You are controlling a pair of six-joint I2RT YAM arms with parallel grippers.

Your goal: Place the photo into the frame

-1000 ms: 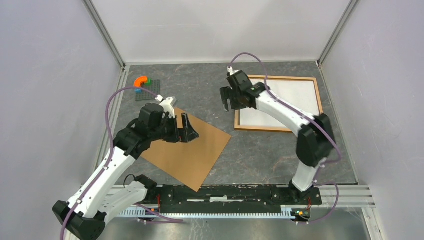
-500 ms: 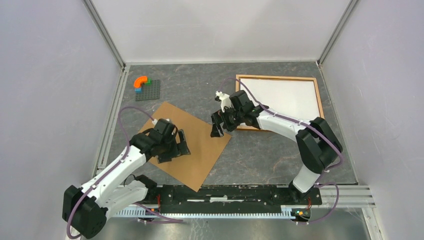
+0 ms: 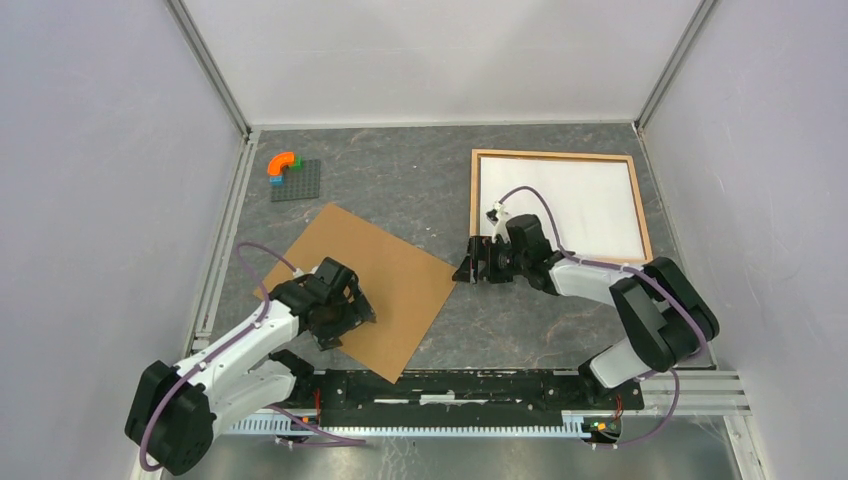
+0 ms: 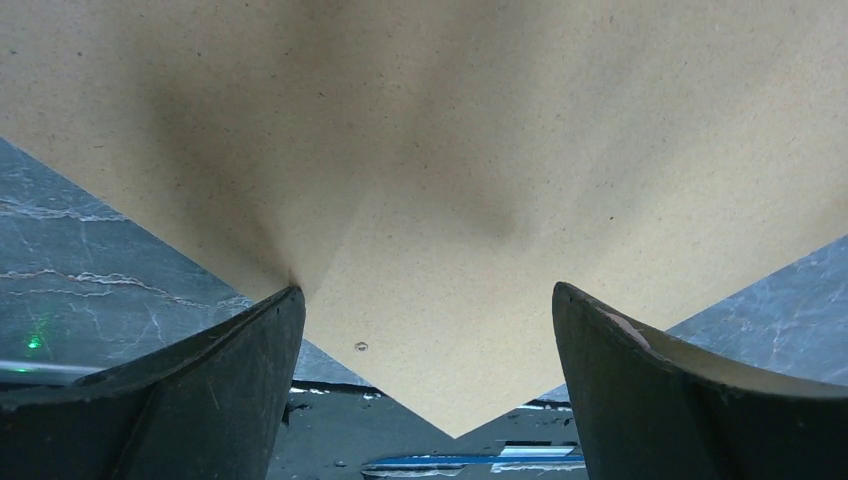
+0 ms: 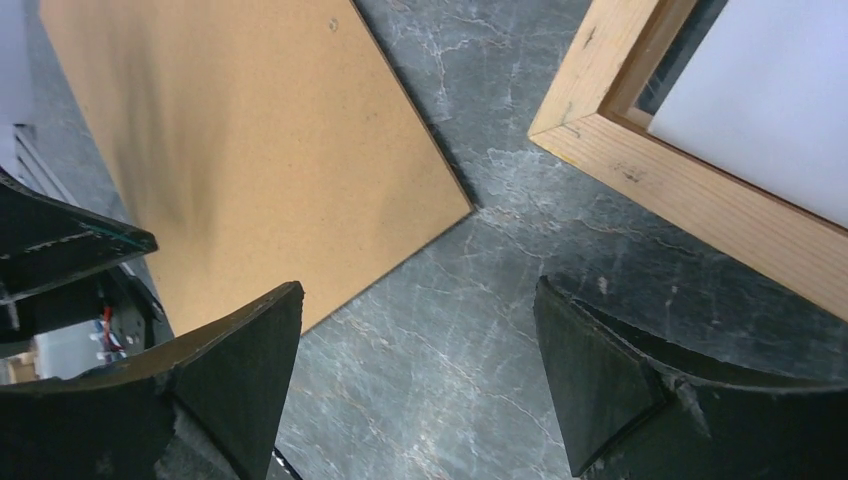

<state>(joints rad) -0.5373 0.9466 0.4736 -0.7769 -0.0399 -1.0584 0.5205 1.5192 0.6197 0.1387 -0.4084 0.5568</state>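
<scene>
Frame [image 3: 555, 154] lies far right with a white sheet [image 3: 565, 205] inside, perhaps the photo. Its near-left corner hides behind the right gripper [image 3: 468, 270], jaws apart over bare table [image 3: 400, 190]. Left gripper [image 3: 345, 316], jaws apart, sits low over the board [image 3: 395, 275]; contact unclear.
</scene>
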